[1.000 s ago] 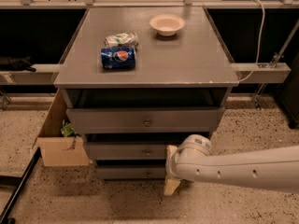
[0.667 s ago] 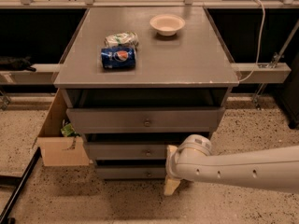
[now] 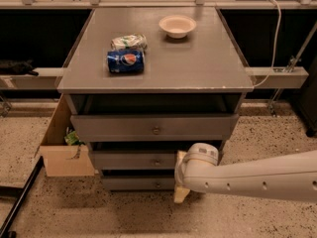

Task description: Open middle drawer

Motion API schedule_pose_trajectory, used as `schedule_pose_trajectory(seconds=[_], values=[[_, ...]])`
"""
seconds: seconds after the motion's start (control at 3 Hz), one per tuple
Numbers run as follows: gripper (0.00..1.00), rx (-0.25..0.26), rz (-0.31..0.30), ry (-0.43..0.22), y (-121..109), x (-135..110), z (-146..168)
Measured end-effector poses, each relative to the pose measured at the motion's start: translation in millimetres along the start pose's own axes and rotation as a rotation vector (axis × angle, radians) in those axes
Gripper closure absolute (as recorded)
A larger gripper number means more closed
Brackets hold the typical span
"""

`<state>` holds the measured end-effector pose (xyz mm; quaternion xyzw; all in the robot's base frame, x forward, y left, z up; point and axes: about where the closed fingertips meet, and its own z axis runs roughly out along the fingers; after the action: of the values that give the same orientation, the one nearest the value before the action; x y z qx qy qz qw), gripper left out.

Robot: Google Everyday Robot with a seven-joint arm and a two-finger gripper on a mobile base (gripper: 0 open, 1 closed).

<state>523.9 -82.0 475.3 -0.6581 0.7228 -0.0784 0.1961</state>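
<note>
Since the middle drawer (image 3: pixel 131 160) is a flat grey wooden front with nothing on it but one small round metal knob (image 3: pixel 157 161), that knob is the only real place to take hold. It sits at the centre of the front, between the wider top drawer (image 3: pixel 148 127) above and the narrower bottom drawer (image 3: pixel 133 184) below. The drawer looks stiff and solid, not fragile. It is probably light if empty, though its contents are hidden. The knob is smooth and small, so a loose pinch would likely slip off. A firm grip squarely around it and a straight pull outward should serve best, since any sideways pull could bind the drawer in its frame.

The gripper (image 3: pixel 179 176) hangs at the end of the white arm (image 3: pixel 257 178) just to the right of the knob, in front of the right part of the middle and bottom fronts — near the knob, but not on it. It is spread wide open.

On the cabinet top (image 3: pixel 198 68) lie a blue soda can (image 3: pixel 125 62), a crumpled packet (image 3: pixel 129 41) and a pale bowl (image 3: pixel 177 26), so a jerky pull might shake them.
</note>
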Motion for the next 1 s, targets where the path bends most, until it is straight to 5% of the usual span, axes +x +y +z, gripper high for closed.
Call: schedule_pose_trajectory(seconds=[1.0], values=[[0.00, 0.121, -0.095, 0.058, -4, -17, 0]])
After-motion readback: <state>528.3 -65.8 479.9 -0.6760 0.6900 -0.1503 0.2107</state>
